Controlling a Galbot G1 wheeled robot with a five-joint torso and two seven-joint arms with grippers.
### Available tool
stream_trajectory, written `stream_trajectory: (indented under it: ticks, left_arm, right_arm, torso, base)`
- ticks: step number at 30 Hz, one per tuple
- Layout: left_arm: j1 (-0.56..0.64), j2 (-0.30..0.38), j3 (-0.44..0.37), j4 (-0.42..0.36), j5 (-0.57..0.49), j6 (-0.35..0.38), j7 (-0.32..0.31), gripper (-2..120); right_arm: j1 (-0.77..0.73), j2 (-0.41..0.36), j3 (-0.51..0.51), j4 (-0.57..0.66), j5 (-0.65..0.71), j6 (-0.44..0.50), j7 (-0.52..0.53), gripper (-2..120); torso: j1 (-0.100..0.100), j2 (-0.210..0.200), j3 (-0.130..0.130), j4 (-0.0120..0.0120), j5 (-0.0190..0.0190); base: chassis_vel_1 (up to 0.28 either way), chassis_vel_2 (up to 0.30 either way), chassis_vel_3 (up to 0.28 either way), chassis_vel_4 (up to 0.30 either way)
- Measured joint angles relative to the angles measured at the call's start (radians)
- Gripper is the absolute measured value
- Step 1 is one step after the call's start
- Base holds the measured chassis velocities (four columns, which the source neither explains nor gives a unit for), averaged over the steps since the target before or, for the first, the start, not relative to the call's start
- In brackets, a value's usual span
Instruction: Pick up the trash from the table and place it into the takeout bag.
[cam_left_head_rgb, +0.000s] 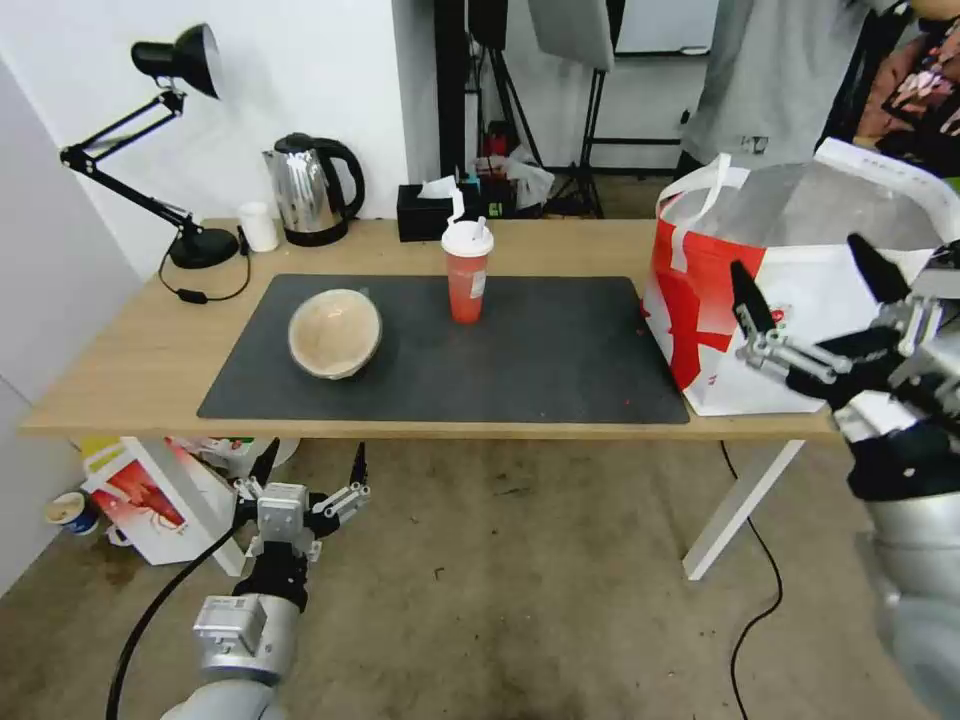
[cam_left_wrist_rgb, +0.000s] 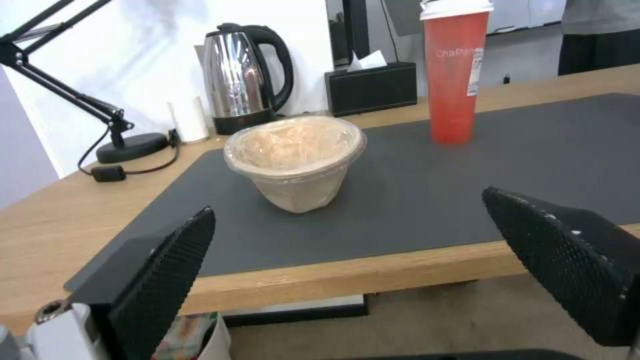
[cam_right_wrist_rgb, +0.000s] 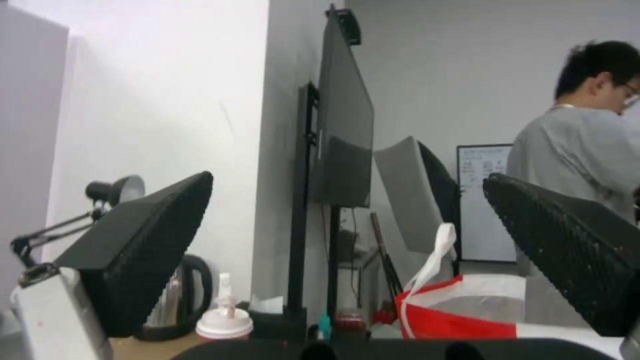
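Left gripper (cam_left_head_rgb: 310, 468), fingers apart and empty, lower left of head view, below the table (cam_left_head_rgb: 150, 350) edge. Right gripper (cam_left_head_rgb: 812, 285), fingers apart and empty, at right in front of the bag (cam_left_head_rgb: 800, 290). Tan bowl (cam_left_head_rgb: 335, 333) lies tilted on the mat (cam_left_head_rgb: 540, 350), centre-left. Cup (cam_left_head_rgb: 467, 272) stands upright at centre.

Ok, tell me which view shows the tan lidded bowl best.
The left wrist view: the tan lidded bowl sits close and central on the mat, film lid and tapered wall plain. The head view shows it smaller, from above. The right wrist view faces the room behind.
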Motion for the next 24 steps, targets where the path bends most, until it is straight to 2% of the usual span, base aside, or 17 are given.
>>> stream_trajectory:
  ticks: [1, 5, 9, 18, 24]
  left_arm:
    - [0.000, 0.000, 0.000, 0.000, 0.000, 0.000, 0.000, 100]
    - [0.000, 0.000, 0.000, 0.000, 0.000, 0.000, 0.000, 100]
    - [0.000, 0.000, 0.000, 0.000, 0.000, 0.000, 0.000, 100]
    - [0.000, 0.000, 0.000, 0.000, 0.000, 0.000, 0.000, 100]
    - [0.000, 0.000, 0.000, 0.000, 0.000, 0.000, 0.000, 100]
  right_arm:
    - [0.000, 0.000, 0.000, 0.000, 0.000, 0.000, 0.000, 100]
    - [-0.040, 0.069, -0.088, 0.000, -0.088, 0.103, 0.003, 100]
    - [-0.053, 0.095, -0.119, -0.001, -0.135, 0.146, 0.018, 100]
    - [-0.102, 0.146, -0.202, -0.002, -0.319, 0.252, 0.150, 100]
    - [-0.149, 0.200, -0.282, -0.039, -0.432, 0.334, 0.165, 100]
  torso:
    - [0.000, 0.000, 0.000, 0.0000, 0.0000]
    - [0.000, 0.000, 0.000, -0.0001, -0.0002]
    - [0.000, 0.000, 0.000, -0.0001, -0.0001]
    - [0.000, 0.000, 0.000, -0.0001, 0.0000]
    - [0.000, 0.000, 0.000, -0.0002, 0.0001]
  base:
    - [0.000, 0.000, 0.000, 0.000]
    - [0.000, 0.000, 0.000, 0.000]
    - [0.000, 0.000, 0.000, 0.000]
    - [0.000, 0.000, 0.000, 0.000]
    - [0.000, 0.000, 0.000, 0.000]
